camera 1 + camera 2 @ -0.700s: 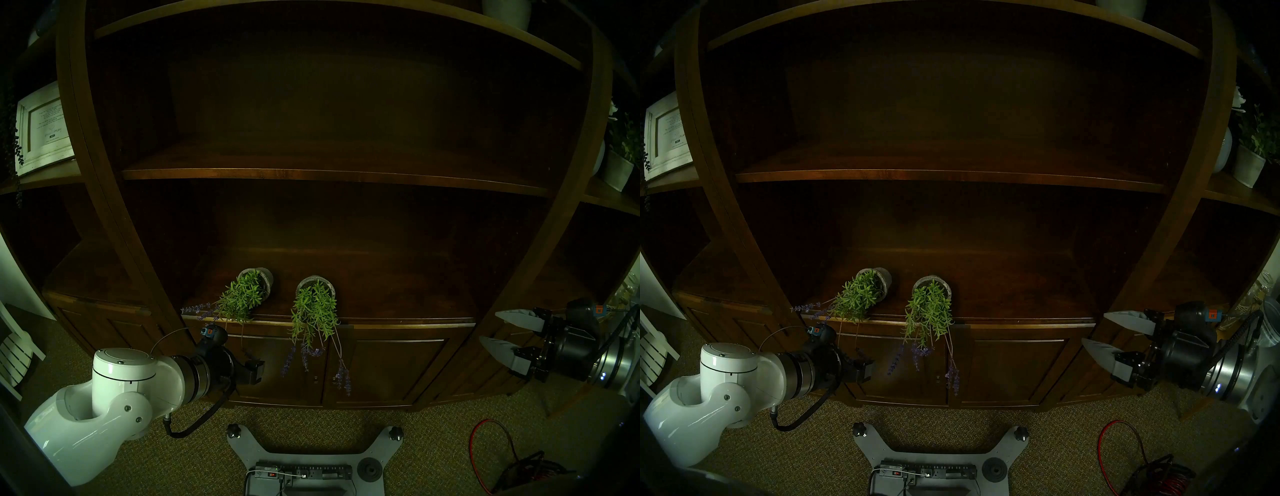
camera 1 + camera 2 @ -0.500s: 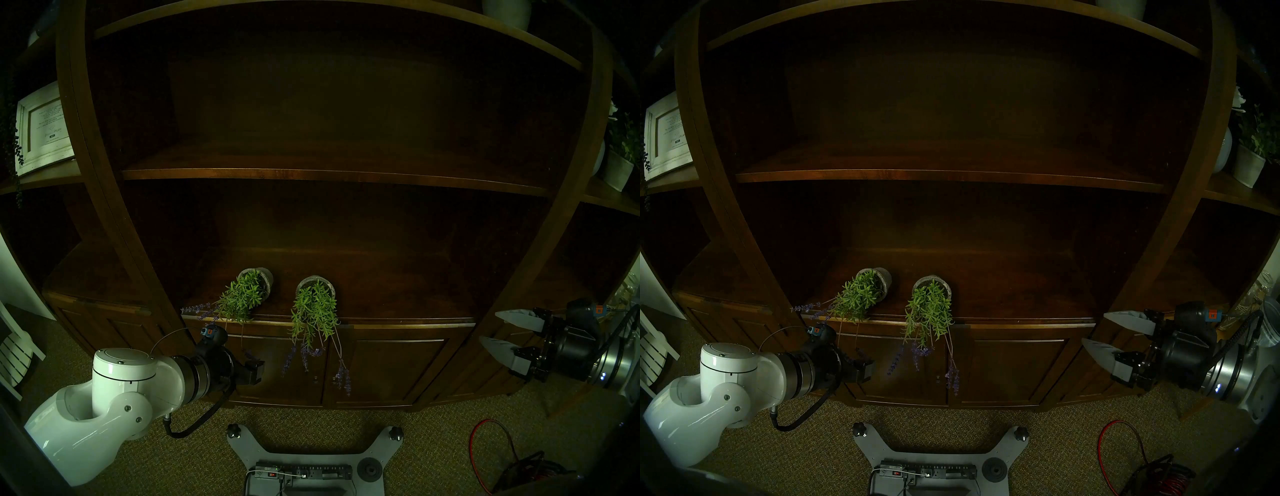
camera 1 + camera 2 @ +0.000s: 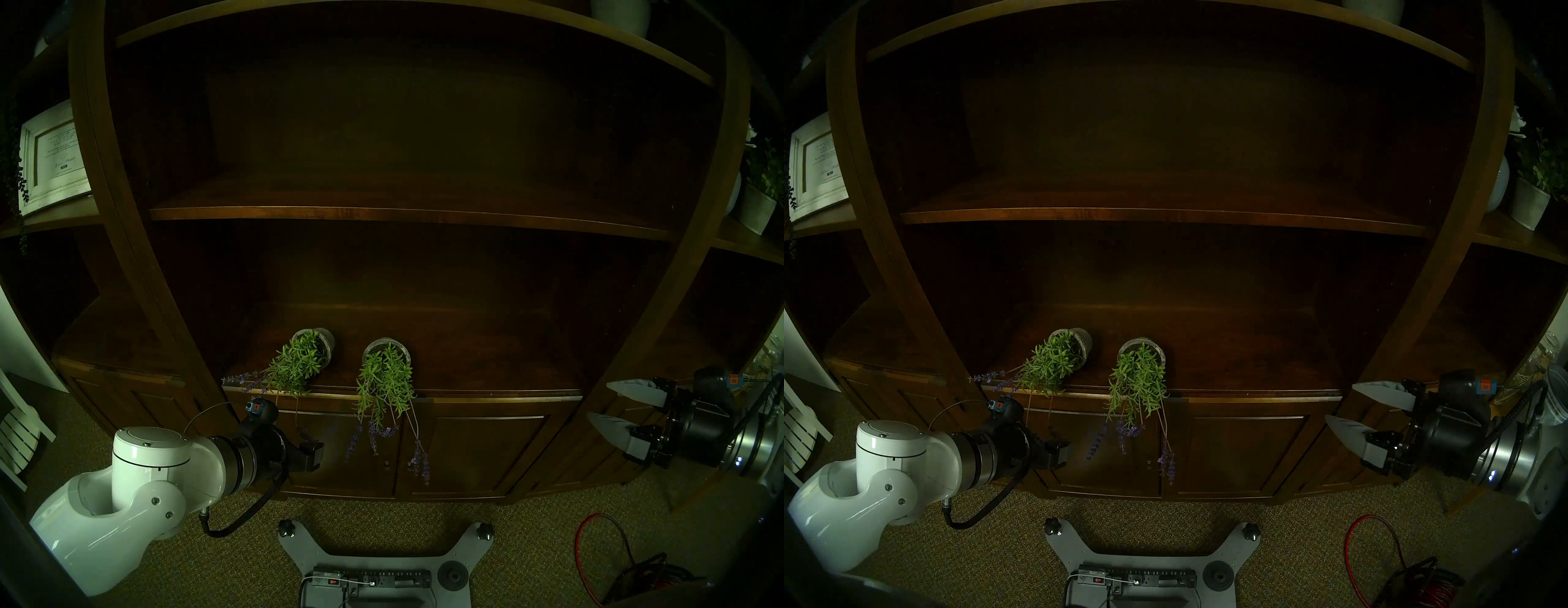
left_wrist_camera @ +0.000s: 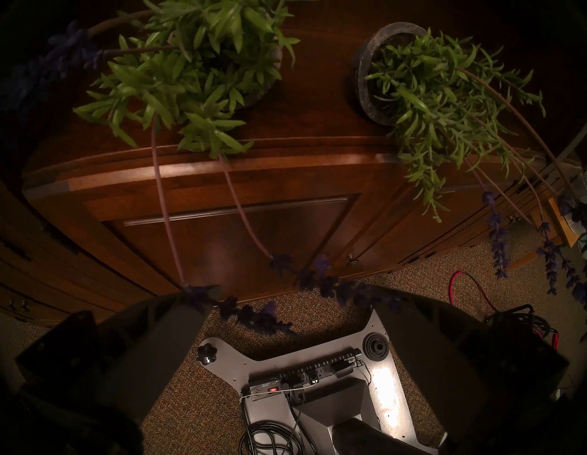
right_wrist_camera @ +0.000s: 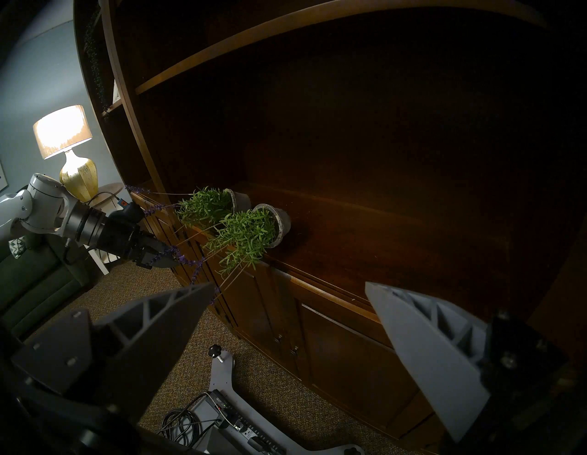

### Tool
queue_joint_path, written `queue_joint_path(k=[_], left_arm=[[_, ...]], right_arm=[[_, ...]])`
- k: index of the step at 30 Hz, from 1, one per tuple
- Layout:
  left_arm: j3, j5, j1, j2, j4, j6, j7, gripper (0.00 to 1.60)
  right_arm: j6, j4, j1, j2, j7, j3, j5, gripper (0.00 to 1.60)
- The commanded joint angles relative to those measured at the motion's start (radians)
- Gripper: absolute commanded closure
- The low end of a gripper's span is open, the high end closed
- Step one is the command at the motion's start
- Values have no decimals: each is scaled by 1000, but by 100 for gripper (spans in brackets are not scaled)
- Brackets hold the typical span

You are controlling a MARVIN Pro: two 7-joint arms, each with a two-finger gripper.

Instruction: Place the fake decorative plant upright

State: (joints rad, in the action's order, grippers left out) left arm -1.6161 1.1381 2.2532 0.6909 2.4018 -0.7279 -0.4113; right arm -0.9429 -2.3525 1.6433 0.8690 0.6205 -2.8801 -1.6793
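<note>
Two fake lavender plants in grey pots lie tipped on their sides on the dark wooden cabinet top (image 3: 488,361). The left plant (image 3: 297,365) and the right plant (image 3: 386,378) have green leaves and purple flower stems hanging over the front edge. Both also show in the left wrist view, left plant (image 4: 197,63) and right plant (image 4: 419,89). My left gripper (image 4: 292,298) is open, below the edge under the left plant, with hanging purple flowers (image 4: 320,279) across its gap. One stem touches a fingertip (image 4: 190,305). My right gripper (image 3: 599,400) is open and empty, far right of both plants.
Cabinet doors (image 3: 466,454) sit below the edge and an upper shelf board (image 3: 403,214) above. The robot base with a power strip (image 3: 373,577) and a red cable (image 3: 594,547) lie on the carpet. A framed picture (image 3: 51,157) and a potted plant (image 3: 759,191) stand on side shelves.
</note>
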Motion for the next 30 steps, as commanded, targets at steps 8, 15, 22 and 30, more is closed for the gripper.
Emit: queue_joint_path(k=[8, 15, 22, 30], left_arm=[[-92, 35, 21, -35, 42, -5, 69, 0], [-144, 46, 17, -46, 42, -12, 72, 0], [-199, 59, 21, -58, 42, -27, 81, 0], [-267, 80, 23, -66, 42, -59, 100, 0]], right_arm=[[-1, -1, 1, 0, 1, 1, 0, 0], [-1, -1, 1, 0, 1, 1, 0, 0], [-1, -1, 0, 0, 1, 1, 0, 0], [-1, -1, 0, 0, 1, 1, -1, 0]])
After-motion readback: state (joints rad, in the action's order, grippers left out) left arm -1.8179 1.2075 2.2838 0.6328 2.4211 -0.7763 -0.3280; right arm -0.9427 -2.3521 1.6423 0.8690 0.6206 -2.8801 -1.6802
